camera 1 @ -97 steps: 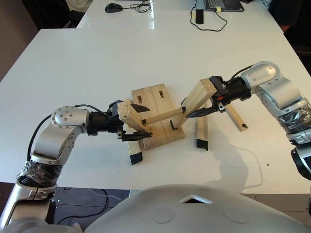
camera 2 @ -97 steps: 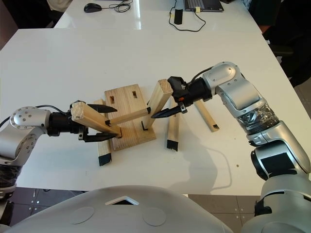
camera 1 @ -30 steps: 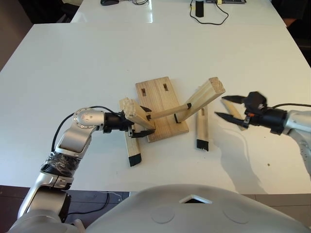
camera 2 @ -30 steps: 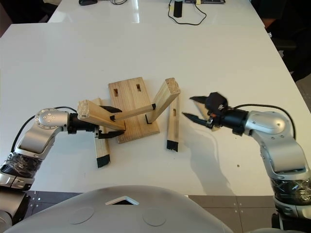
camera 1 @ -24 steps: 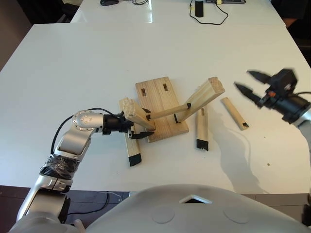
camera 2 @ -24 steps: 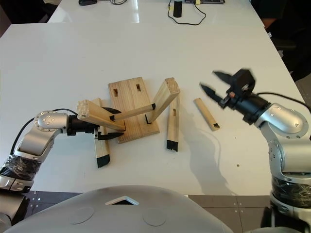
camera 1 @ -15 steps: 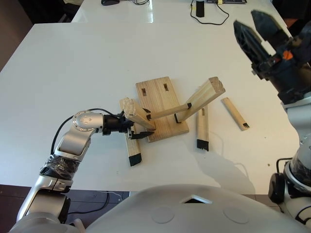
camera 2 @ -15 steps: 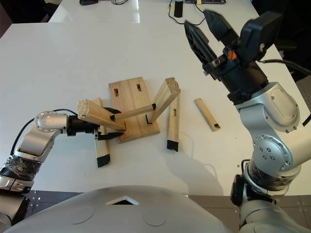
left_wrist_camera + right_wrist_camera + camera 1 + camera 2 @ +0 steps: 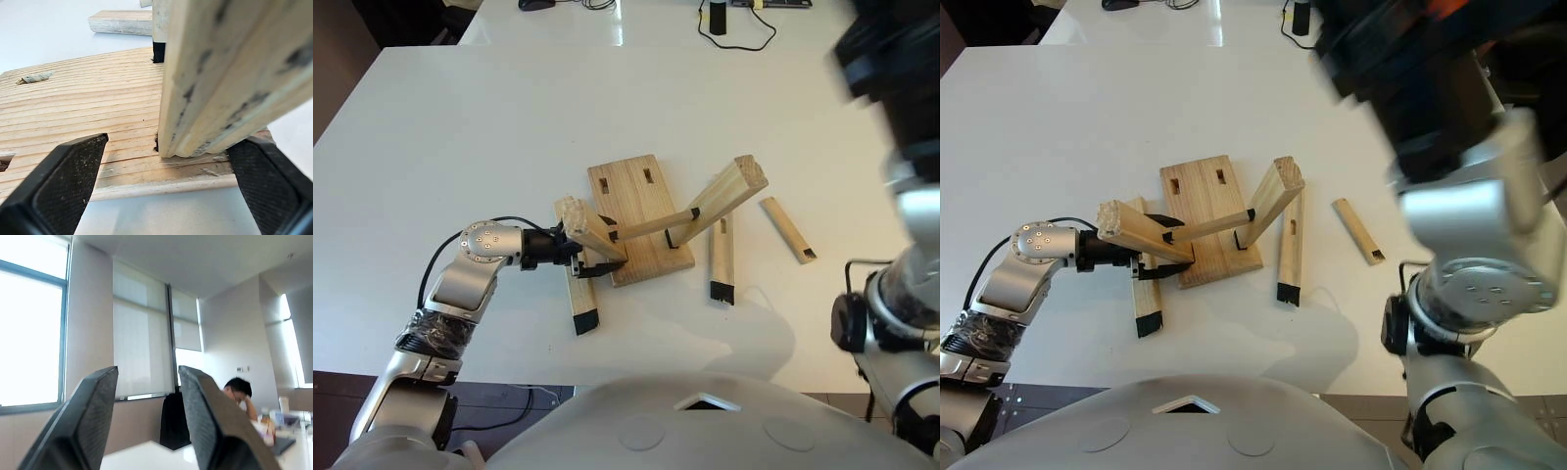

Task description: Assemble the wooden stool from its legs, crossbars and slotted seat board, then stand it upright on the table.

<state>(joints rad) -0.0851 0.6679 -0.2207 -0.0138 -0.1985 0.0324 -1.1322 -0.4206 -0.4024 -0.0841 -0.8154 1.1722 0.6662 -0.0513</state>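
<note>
The slotted seat board (image 9: pixel 631 201) lies flat on the white table. Two legs stand tilted on it, a left leg (image 9: pixel 578 217) and a right leg (image 9: pixel 729 191), joined by a crossbar (image 9: pixel 651 225). My left gripper (image 9: pixel 605 247) is open and straddles the foot of the left leg (image 9: pixel 220 73); one finger (image 9: pixel 63 186) stands clear of the wood. A loose leg (image 9: pixel 721 259) lies to the right of the board, another (image 9: pixel 579 304) below the left gripper, and a short crossbar (image 9: pixel 787 229) lies further right. My right gripper (image 9: pixel 148 372) is open, raised high and pointing into the room.
My right arm (image 9: pixel 1440 127) looms blurred above the table's right side. A second table at the back carries a mouse (image 9: pixel 537 4) and cables (image 9: pixel 734 24). The table's front edge (image 9: pixel 607 377) runs close below the parts.
The right arm has swung up and away from the right standing leg, from low over the table to high above its right side. The left gripper has come down a little; the board and its standing legs have shifted slightly back and to the right.
</note>
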